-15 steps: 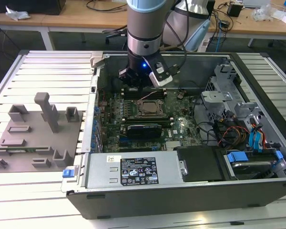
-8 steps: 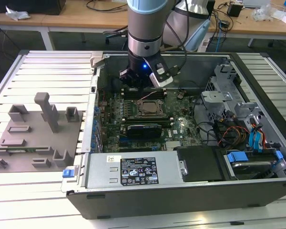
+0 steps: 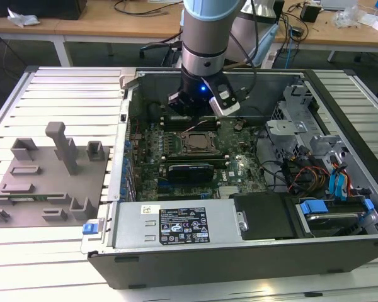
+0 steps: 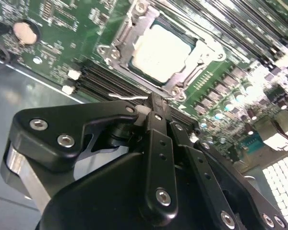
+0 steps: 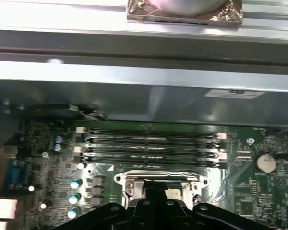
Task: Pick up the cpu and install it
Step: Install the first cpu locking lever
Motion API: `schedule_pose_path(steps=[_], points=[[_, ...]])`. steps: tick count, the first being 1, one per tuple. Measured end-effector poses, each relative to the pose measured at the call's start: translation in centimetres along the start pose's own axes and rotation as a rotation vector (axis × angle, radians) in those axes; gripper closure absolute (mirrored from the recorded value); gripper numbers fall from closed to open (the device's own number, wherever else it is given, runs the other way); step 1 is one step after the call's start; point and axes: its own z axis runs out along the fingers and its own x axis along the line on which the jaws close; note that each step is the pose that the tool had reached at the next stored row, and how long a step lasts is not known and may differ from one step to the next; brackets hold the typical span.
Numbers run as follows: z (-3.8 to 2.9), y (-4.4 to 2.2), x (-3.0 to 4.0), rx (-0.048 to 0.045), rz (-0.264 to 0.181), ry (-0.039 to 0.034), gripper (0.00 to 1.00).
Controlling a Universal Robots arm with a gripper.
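Observation:
The cpu (image 4: pixel 163 50), a flat square chip with a pale silvery top, lies inside the dark socket frame (image 4: pixel 116 53) on the green motherboard. In the exterior view the cpu (image 3: pixel 198 143) sits in the middle of the open computer case. My gripper (image 4: pixel 156 101) hovers just off one edge of the socket, a little above the board, with its black fingers closed together and nothing between them. In the first wrist view the gripper (image 5: pixel 156 184) covers part of the socket frame (image 5: pixel 129 179). From the exterior view, the gripper (image 3: pixel 198 108) hangs over the far side of the socket.
Rows of memory slots (image 5: pixel 149 143) run beside the socket, with the case wall (image 5: pixel 134 91) beyond. A grey box with a black label (image 3: pixel 176 226) fills the case's near side. Drive cages and cables (image 3: pixel 315 163) crowd the exterior view's right. A grey fixture plate (image 3: pixel 50 176) lies outside on the left.

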Motion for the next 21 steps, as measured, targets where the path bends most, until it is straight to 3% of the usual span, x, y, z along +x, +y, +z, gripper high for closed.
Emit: schedule_pose_path(steps=[2,10,11,12,21], points=[[0.02,-0.04,-0.64,0.0000,0.001,0.0032,0.89],[0.09,-0.04,-0.70,0.0037,0.001,0.0039,0.89],[1.12,1.46,-0.82,0.0256,0.009,0.0046,0.89],[2.29,1.45,-0.79,0.0203,0.009,0.0022,0.89],[2.71,1.74,-0.80,0.0187,0.009,0.0017,0.89]])
